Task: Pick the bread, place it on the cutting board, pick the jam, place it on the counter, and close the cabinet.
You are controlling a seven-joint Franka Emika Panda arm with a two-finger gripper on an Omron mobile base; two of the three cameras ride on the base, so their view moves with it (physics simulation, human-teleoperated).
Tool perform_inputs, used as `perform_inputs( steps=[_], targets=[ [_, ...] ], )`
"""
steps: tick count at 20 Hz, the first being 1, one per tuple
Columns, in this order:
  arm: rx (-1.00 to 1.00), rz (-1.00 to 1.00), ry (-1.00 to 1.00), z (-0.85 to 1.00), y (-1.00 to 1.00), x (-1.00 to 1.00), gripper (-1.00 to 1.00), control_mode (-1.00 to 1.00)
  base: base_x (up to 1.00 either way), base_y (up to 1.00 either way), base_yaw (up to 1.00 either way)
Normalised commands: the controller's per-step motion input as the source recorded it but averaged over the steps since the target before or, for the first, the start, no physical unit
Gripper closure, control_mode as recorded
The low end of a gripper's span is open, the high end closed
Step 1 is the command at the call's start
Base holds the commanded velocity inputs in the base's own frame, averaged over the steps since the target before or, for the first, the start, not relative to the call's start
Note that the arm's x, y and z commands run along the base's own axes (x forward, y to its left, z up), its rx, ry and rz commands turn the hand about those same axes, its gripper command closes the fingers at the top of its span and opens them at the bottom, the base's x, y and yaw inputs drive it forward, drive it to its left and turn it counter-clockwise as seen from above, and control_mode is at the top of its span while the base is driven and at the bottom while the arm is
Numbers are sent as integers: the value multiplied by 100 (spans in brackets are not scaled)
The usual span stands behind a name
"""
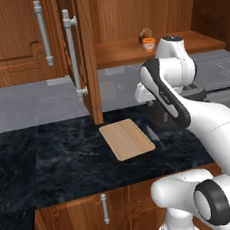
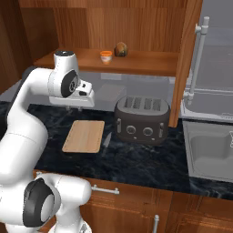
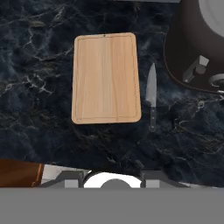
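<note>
Hand view looks straight down on the counter, dark marbled stone. At the bottom edge the gripper's tips barely rise into sight, but they are wide apart, so the hand is open. Above them, toward 12 o'clock, the cutting board lies flat and bare, its long side running up the picture. Just beside its right edge, at 3 o'clock from the board and apart from it, lies a knife with the blade pointing to 12 and the dark handle to 6. At 2 o'clock from the board sits the dark rounded body of a toaster.

Left base view shows the white arm bent over the counter, the gripper hidden behind the arm's own links. The cutting board rests on the stone a little beyond the wooden front edge, with the knife at its 3 o'clock. Beyond the board, at its 11 o'clock, the cabinet door stands open, edge-on to the camera, its long grey bar handle facing left. Farther back, at 1 o'clock from the board, the jam stands on the open cabinet shelf with the bread just behind it, close enough that contact cannot be judged.

Right base view has the hand hanging above the cutting board, with the toaster at the board's 3 o'clock. On the shelf far behind, the jam stands at 9 o'clock from the bread, the two near but apart. A steel sink lies in the counter at 4 o'clock from the toaster.
</note>
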Motion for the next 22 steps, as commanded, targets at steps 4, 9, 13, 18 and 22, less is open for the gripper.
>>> perform_inputs(
  steps=[4,9,13,18,22],
  targets=[
    [0,0,0,0,0,1,-100,-100,0,0,0],
    [0,0,0,0,-1,0,-100,-100,0,0,0],
    [0,0,-1,0,-6,0,-100,-100,0,0,0],
    [0,0,-18,1,-10,-19,-100,-100,0,0,0],
    [0,0,-23,12,-12,-27,-100,-100,0,0,0]
  ],
)
